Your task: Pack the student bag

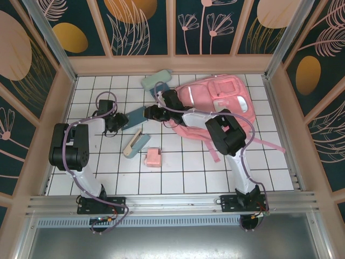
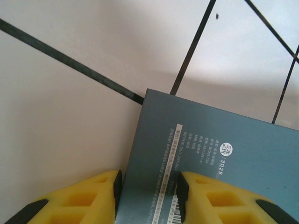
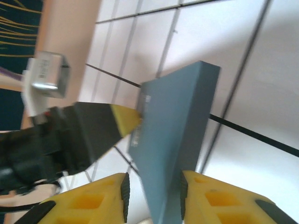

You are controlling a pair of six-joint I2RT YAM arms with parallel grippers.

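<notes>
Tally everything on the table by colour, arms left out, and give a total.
Pink: 2 (backpack, small box)
Blue-grey: 3 (flat box, case with a cream edge, flat item partly under the pouch)
Pale green: 1 (pouch)
Total: 6

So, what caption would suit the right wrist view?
Right gripper straddles a slate-blue box lying by the left gripper on white tiles.
</notes>
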